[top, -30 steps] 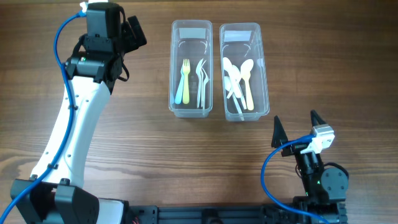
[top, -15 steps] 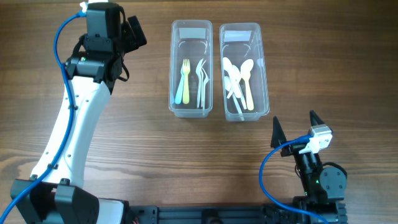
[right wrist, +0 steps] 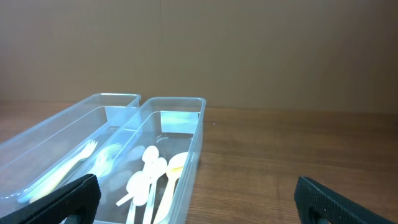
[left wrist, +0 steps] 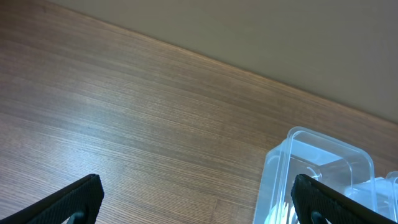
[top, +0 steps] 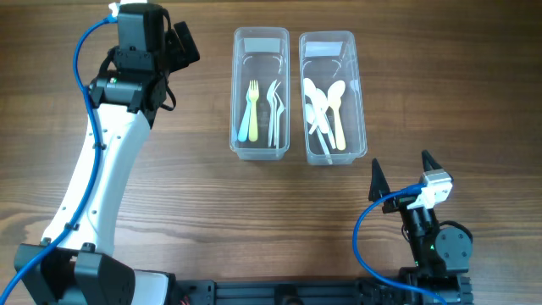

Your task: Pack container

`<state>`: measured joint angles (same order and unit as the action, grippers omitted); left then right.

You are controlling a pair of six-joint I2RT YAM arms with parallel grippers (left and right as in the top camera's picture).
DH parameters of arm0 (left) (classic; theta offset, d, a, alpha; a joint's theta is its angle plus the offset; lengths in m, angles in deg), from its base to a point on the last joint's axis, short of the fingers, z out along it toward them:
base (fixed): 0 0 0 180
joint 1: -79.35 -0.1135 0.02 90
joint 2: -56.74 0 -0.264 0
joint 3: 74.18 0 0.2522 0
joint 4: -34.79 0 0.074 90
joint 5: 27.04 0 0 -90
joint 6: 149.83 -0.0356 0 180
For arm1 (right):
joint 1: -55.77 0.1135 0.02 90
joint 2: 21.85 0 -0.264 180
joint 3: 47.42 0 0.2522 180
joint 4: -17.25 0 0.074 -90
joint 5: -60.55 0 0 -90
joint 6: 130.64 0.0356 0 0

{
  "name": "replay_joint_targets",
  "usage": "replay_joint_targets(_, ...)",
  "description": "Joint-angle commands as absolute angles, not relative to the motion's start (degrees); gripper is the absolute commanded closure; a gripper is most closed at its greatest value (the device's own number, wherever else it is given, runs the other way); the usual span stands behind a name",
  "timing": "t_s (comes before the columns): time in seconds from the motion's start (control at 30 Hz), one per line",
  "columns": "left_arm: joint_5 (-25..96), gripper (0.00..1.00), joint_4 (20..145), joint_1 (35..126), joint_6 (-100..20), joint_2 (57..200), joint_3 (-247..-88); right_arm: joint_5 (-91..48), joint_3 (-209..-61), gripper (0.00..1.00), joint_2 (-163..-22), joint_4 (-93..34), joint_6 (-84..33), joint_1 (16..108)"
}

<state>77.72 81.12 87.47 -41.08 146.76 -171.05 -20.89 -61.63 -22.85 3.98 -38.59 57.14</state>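
Observation:
Two clear plastic containers stand side by side at the table's far middle. The left container (top: 238, 93) holds several forks (top: 251, 108). The right container (top: 361, 93) holds several spoons (top: 325, 106). My left gripper (top: 180, 44) is open and empty, up at the far left, beside the left container (left wrist: 323, 163). My right gripper (top: 403, 174) is open and empty near the front edge, pointing at the containers; its view shows the spoon container (right wrist: 189, 155) and the fork container (right wrist: 37, 146).
Bare wooden table (top: 195, 195) surrounds the containers. A beige wall stands behind the table (right wrist: 249, 50). The left arm's white link (top: 102, 178) stretches along the left side.

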Motion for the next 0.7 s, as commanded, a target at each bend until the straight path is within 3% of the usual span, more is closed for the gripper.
replay_joint_targets(0.0, 78.2, 0.00, 80.9, 87.3, -41.6, 146.7, -171.5, -20.6, -61.5, 0.00, -22.0, 4.3, -39.1, 57.4)
replay_joint_targets(0.3, 78.2, 0.00, 82.6, 87.4, -41.6, 143.9, -171.5, -20.6, -61.5, 0.00, -22.0, 4.3, -39.1, 57.4)
replay_joint_targets(0.67, 78.7, 0.00, 87.7, 88.1, -41.6, 119.0, -171.4, -20.6, -61.5, 0.00, -22.0, 4.3, -39.1, 57.4)
